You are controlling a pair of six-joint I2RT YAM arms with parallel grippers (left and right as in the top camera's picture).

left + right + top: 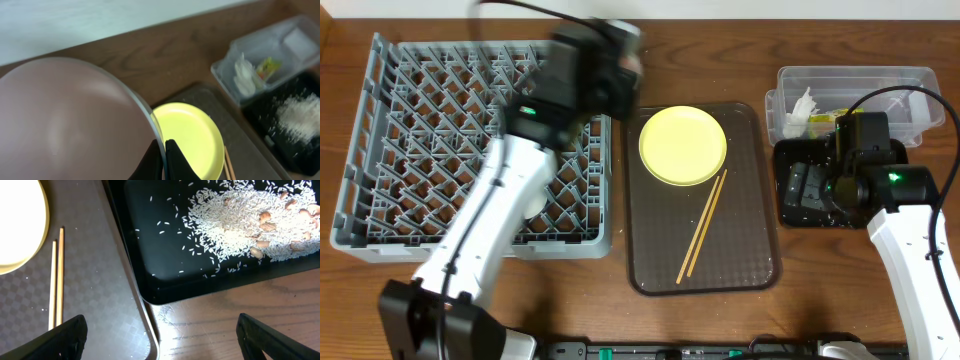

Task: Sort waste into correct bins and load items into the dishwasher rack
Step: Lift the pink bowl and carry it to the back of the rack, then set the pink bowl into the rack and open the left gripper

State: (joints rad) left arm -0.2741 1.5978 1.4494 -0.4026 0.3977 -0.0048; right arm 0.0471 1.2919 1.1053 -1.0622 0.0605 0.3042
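- You are holding the bowl in the left gripper, whose fingers are pinching shut on its pale rim. It is filling the left half of the left wrist view, above the brown serving tray.
- From overhead you are seeing that gripper only as a blur at the far right corner of the dishwasher rack, so you cannot tell the bowl's tilt there.
- The chopsticks are lying side by side on the brown tray, their long axis running from near left to far right. Their far ends are sitting just beside the yellow plate.
- The plate is resting flat at the far end of that tray.
- You are keeping the right gripper wide open and empty, hovering over the near edge of the black tray.
- Rice scraps are lying scattered in the black tray.
- The clear tub beyond it is holding the white tissue and the wrapper.
- Everything is sitting on a wooden table, and a pale wall is showing behind it.
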